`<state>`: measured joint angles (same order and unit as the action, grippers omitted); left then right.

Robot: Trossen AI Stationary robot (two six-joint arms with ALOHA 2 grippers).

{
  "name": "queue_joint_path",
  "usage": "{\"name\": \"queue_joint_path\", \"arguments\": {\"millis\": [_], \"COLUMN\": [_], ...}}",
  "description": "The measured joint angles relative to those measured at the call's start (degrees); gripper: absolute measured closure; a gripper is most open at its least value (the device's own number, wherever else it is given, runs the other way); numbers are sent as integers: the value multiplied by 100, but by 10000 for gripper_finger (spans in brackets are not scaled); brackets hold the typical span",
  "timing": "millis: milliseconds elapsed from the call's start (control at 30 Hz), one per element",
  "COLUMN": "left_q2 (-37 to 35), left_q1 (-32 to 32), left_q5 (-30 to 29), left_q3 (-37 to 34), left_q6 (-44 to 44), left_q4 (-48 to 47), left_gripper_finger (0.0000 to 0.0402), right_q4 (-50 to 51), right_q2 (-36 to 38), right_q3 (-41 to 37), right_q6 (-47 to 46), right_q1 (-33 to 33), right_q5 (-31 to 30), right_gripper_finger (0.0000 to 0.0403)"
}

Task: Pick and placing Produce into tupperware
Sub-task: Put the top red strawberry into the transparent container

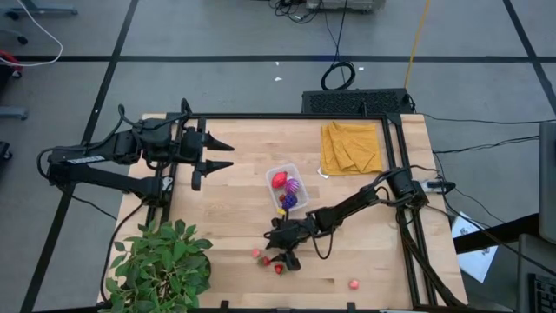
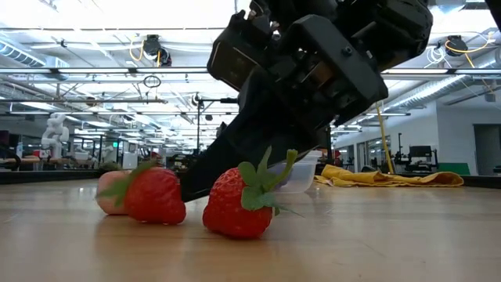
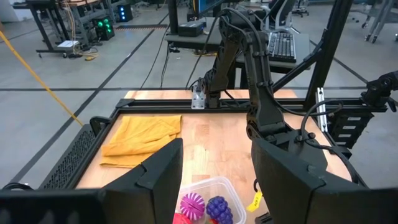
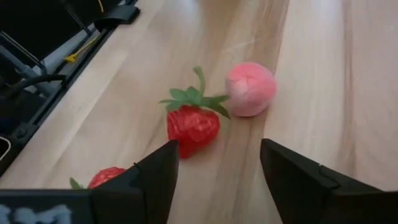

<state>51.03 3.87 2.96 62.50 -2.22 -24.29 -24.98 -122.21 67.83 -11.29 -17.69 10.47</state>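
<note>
Light wooden table [image 1: 234, 187] holding a clear tupperware [image 1: 285, 176] near centre, yellow cloth [image 1: 351, 146] at the far right corner, leafy plant [image 1: 161, 265] near left corner, scattered strawberries [image 1: 278, 269].

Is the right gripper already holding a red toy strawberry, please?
No, the open right gripper hovers short of the red toy strawberry, which lies on the wooden table.
</note>
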Motion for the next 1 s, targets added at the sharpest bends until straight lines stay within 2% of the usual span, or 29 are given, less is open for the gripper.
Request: {"name": "queue_joint_path", "arguments": {"millis": [367, 667, 800, 1000], "left_q2": [0, 0, 0, 0], "left_q1": [1, 1, 1, 0], "left_q5": [0, -2, -2, -2], "left_q3": [0, -2, 0, -1], "left_q6": [-52, -52, -52, -43], "left_q4": [4, 7, 6, 4], "left_gripper_finger": [206, 206, 206, 206], "right_q4": [-49, -430, -11, 900], "right_q2": [0, 0, 0, 0], "right_q3": [0, 22, 275, 710], "right_q6": [-182, -199, -171, 189], "right_q1": [-16, -166, -205, -321], "right_q5": [-15, -14, -65, -651], "right_gripper_finger": [156, 151, 151, 151]}}
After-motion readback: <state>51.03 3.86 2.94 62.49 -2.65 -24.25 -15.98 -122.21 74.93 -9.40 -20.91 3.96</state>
